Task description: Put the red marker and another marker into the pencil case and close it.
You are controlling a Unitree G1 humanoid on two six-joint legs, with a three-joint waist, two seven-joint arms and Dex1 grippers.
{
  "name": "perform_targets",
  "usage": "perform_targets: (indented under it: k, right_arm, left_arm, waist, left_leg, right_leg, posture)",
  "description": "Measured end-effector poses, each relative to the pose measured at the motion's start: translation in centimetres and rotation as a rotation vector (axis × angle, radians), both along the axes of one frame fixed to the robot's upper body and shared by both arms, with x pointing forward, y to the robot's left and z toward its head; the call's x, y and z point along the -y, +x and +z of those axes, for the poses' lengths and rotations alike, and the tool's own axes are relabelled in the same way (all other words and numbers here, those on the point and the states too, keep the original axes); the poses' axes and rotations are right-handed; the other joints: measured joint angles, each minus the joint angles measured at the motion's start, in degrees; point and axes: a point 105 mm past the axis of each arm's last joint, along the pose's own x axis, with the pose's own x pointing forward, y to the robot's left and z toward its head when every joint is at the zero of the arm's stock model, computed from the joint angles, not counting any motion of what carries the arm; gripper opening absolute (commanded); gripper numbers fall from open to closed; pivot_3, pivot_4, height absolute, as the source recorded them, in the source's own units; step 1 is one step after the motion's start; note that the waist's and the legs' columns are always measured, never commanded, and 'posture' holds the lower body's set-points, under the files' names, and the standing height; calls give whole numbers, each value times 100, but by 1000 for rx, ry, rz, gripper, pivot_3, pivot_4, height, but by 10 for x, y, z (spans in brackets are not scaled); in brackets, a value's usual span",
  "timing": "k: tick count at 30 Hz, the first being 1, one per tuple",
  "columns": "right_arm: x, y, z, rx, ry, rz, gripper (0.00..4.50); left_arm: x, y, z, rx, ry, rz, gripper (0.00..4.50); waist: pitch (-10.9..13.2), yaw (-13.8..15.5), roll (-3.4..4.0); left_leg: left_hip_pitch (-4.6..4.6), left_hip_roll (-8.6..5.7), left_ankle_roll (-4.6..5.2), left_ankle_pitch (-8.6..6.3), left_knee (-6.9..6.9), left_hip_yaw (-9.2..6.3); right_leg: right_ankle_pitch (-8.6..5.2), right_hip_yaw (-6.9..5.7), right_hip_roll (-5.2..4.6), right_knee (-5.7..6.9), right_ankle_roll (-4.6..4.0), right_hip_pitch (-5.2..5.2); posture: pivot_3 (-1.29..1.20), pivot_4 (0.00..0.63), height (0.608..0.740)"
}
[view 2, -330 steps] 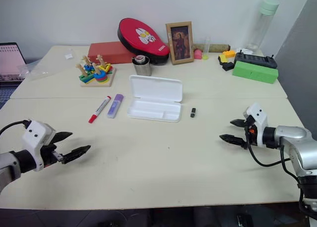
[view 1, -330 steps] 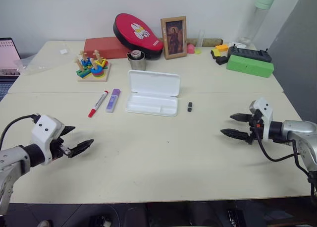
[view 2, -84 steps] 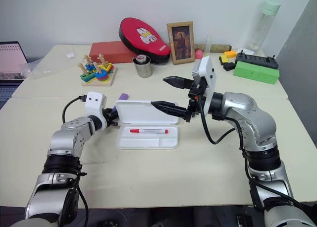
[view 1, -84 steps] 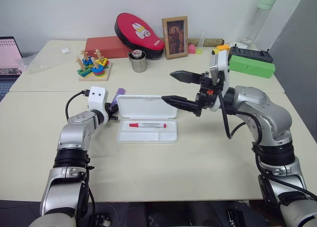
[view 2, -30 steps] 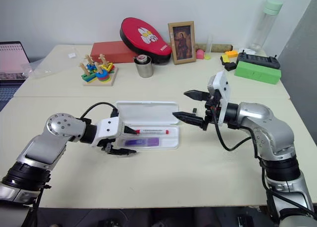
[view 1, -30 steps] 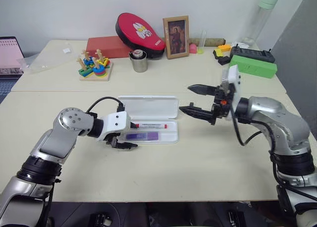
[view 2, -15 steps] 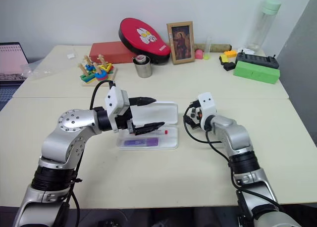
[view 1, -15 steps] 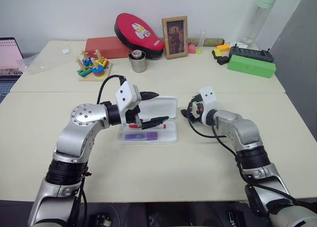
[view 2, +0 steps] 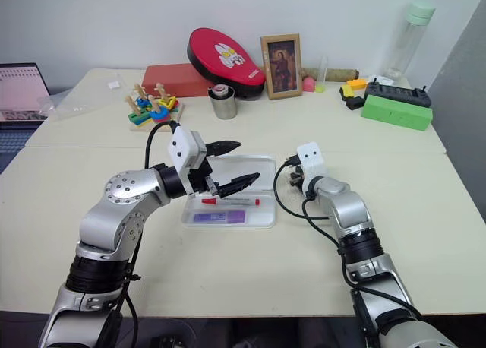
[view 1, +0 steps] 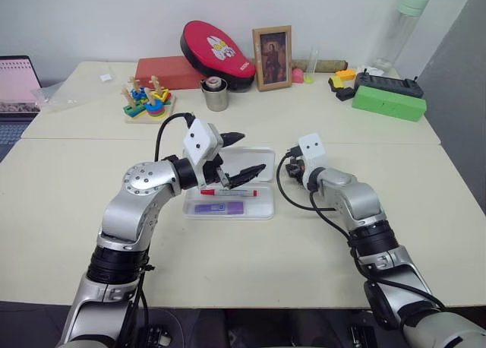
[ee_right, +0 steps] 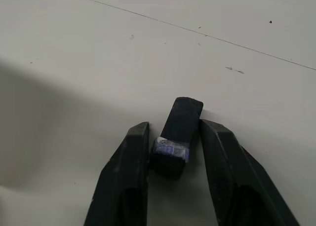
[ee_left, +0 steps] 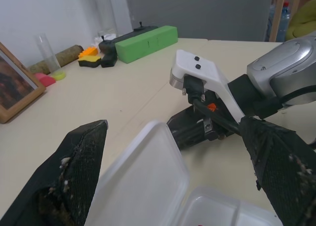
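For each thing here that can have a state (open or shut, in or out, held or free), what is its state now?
pencil case: open, lid raised.
red marker: lying in the case's tray.
purple marker: lying in the tray, beside the red marker.
left gripper: open, empty, above the case.
right gripper: closing on the small black block.
small black block: on the table, between the right gripper's fingers.
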Motion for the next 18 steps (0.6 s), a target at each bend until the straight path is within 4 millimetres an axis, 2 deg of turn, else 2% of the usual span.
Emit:
perform_targets:
  k: [3, 7, 10, 15, 17, 18]
  right_arm:
    - [2, 0, 0, 2, -1, -7, 378]
    - [16, 4, 5, 20, 12, -63, 349]
    - [28, 7, 19, 90, 8, -52, 347]
    - [27, -1, 63, 273, -2, 156, 344]
    - [11, -16, 78, 303, 55, 315, 344]
    - [-3, -32, 87, 319, 98, 450, 344]
  left_arm:
    - [5, 4, 3, 6, -11, -2, 4500]
    - [12, 5, 4, 14, -18, -21, 4500]
    - [11, 5, 4, 18, -10, -19, 4500]
    - [-11, -4, -1, -20, 44, -23, 4500]
    - [-20, -15, -1, -54, 45, -49, 4500]
    - [-29, -24, -3, -90, 50, -72, 4500]
  waist:
    - [0, 2, 0]
    - [0, -4, 0]
    - [1, -6, 1]
    - [1, -68, 1]
    - [2, -114, 2]
    - [2, -151, 1]
  left_leg:
    - [0, -1, 0, 0, 0, -1]
    - [0, 0, 0, 0, -3, -1]
    - [0, 0, 0, 0, -7, 0]
    - [0, 2, 0, 0, -13, 1]
    - [-1, 2, 0, 0, -17, 0]
    - [-1, 3, 0, 0, -18, 0]
  right_leg:
    - [0, -1, 0, 0, 0, 1]
    - [0, -1, 0, -1, 0, -1]
    - [0, -1, 0, -3, 0, -3]
    - [-2, 0, 0, -5, -1, -5]
    - [-4, -1, 0, -5, -3, -6]
    - [-8, -2, 0, -4, -6, -5]
  posture:
    - [0, 150, 740]
    - [0, 150, 740]
    - [0, 150, 740]
    - [0, 150, 740]
    - [0, 150, 740]
    - [0, 150, 740]
